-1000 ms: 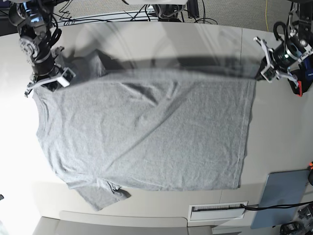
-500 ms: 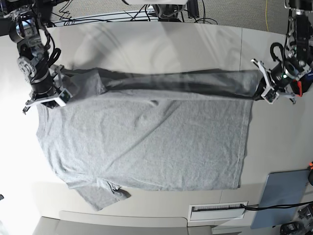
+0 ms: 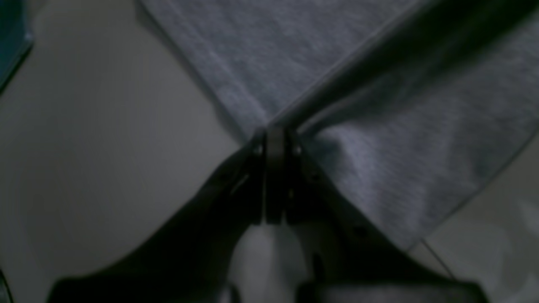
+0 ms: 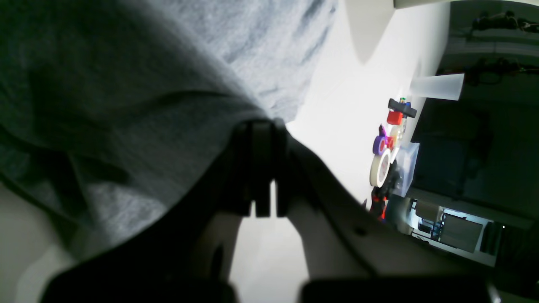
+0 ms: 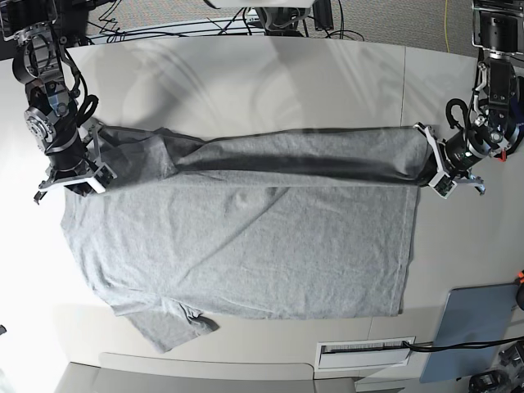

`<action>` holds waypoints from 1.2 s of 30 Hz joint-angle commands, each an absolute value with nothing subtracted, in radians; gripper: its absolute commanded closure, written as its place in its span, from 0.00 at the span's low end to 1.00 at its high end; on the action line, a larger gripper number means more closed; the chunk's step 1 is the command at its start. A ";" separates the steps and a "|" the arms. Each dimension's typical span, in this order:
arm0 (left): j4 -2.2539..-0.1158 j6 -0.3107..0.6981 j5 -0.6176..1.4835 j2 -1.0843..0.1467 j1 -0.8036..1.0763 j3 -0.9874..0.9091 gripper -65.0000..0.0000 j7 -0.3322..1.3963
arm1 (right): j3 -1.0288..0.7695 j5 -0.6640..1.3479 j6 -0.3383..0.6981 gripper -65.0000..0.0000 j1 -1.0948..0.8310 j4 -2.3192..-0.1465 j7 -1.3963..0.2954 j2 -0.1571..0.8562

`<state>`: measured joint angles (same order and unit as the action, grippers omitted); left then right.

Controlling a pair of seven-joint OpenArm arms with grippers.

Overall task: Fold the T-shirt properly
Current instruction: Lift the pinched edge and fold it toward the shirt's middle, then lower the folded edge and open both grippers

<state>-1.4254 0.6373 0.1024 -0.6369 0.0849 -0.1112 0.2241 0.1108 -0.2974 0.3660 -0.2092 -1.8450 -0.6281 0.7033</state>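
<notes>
Base view, left to right: the right end effector (image 5: 72, 173) is pinching the shoulder corner of the T-shirt (image 5: 246, 246); its jaws are pressed together on cloth. The shirt is lying partly on the worktop (image 5: 246, 74), its far side held up, long axis running across between both arms, far edge folded toward the middle. The left end effector (image 5: 449, 170) is pinching the hem corner (image 3: 269, 130). The fold probably continues toward the near edge; bare worktop surrounds the shirt, with a dark pad (image 5: 471, 327) nearby.
</notes>
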 commanded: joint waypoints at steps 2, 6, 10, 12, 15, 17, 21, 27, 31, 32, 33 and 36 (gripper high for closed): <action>-1.437 0.625 0.113 -0.656 0.068 -0.120 1.00 0.202 | 0.099 -0.307 0.354 1.00 -0.184 -1.847 -0.613 0.723; -1.437 0.626 0.113 -0.643 0.069 -0.120 1.00 0.203 | 0.099 -0.307 0.353 1.00 -0.136 -1.810 -0.610 0.723; -1.437 0.628 0.113 -0.622 0.069 -0.120 1.00 0.203 | 0.099 -0.307 0.354 1.00 -0.101 -1.765 -0.609 0.723; -1.437 0.622 0.113 -0.621 0.068 -0.120 1.00 0.203 | 0.099 -0.307 0.354 1.00 -0.099 -1.752 -0.598 0.723; -1.437 0.585 0.113 -0.620 0.060 -0.120 1.00 0.203 | 0.099 -0.307 0.354 1.00 -0.099 -1.750 -0.590 0.723; -1.437 0.562 0.113 -0.620 0.052 -0.120 1.00 0.203 | 0.099 -0.307 0.354 1.00 -0.099 -1.750 -0.588 0.723; -1.437 0.545 0.113 -0.620 0.025 -0.120 1.00 0.203 | 0.099 -0.307 0.354 1.00 -0.099 -1.750 -0.583 0.723; -1.437 0.550 0.113 -0.620 0.017 -0.120 1.00 0.207 | 0.099 -0.307 0.354 1.00 -0.099 -1.750 -0.563 0.723; -1.437 0.550 0.113 -0.620 0.017 -0.120 1.00 0.212 | 0.099 -0.307 0.354 1.00 -0.099 -1.750 -0.552 0.723; -1.437 0.550 0.113 -0.620 0.017 -0.120 1.00 0.212 | 0.099 -0.307 0.354 1.00 -0.099 -1.750 -0.548 0.723; -1.437 0.550 0.113 -0.620 0.017 -0.120 1.00 0.215 | 0.099 -0.307 0.354 1.00 -0.099 -1.750 -0.546 0.723; -1.437 0.550 0.113 -0.620 0.017 -0.120 0.70 0.223 | 0.099 -0.307 0.354 0.92 -0.097 -1.750 -0.546 0.723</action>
<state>-1.4235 0.5568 0.1005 -0.5995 0.0330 -0.1108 0.2390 0.1123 -0.2947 0.3698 -0.1135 -1.7359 -0.5598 0.7002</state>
